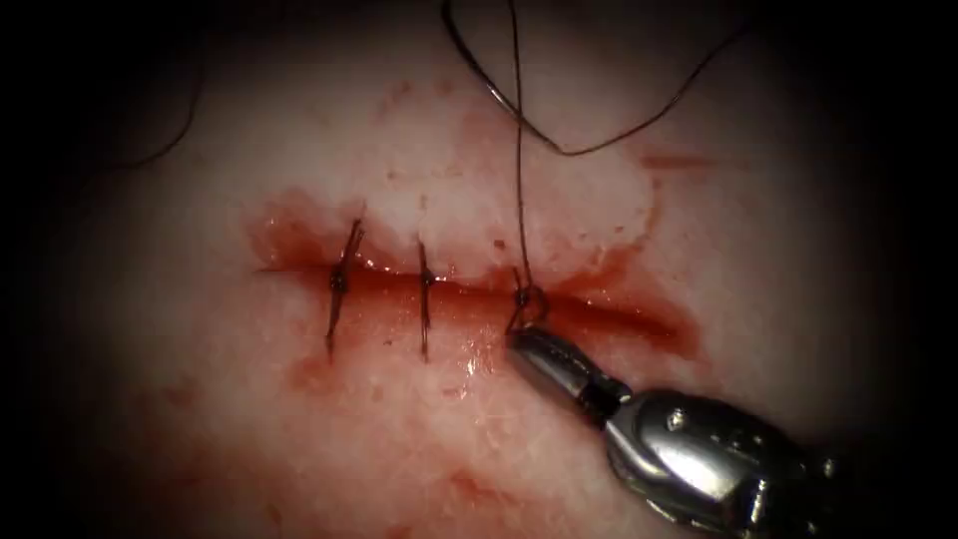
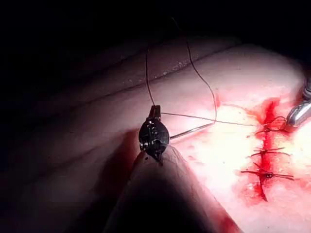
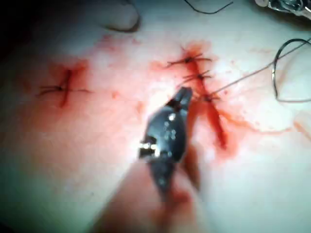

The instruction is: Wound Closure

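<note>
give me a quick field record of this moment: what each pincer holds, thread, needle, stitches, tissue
right pincer: tip at the third stitch's knot, apparently shut on the thread there
left pincer: away from the cut, shut on the thread
thread: runs taut from the knot up and away, with a slack loop lying on the tissue
needle: seems to lie on the tissue near the left pincer, held by neither tool
stitches: two tied ones, a third knot to their right
tissue: cut open right of the third knot, red fluid along it
</note>
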`<state>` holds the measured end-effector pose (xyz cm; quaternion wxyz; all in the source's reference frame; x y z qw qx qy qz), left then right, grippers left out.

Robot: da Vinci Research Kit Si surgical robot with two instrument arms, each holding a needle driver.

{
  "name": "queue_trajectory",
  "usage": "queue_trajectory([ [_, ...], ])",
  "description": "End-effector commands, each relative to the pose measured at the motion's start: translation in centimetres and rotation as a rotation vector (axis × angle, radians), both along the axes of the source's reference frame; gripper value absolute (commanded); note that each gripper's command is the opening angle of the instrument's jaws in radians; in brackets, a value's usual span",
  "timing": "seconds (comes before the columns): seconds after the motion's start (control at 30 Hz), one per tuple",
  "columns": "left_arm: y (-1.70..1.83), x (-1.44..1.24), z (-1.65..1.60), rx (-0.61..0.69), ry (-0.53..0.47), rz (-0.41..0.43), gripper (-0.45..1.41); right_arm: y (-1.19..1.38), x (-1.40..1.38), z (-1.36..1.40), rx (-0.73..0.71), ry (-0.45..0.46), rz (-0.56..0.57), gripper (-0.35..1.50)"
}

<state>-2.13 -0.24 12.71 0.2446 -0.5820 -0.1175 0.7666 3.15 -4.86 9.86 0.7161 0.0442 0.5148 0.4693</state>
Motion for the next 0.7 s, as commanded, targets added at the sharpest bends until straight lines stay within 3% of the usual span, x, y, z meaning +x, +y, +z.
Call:
queue_trajectory([
  [0.03, 0.07, -0.05, 0.08, -0.001, 0.0, -0.002, -0.45, -0.08, 0.07, 0.04, 0.001, 0.001, -0.006, -0.35],
  [0.7, 0.54, -0.07, 0.51, -0.019, 0.03, -0.032, -0.45, -0.23, 0.06, -0.02, 0.001, 0.004, -0.024, -0.35],
])
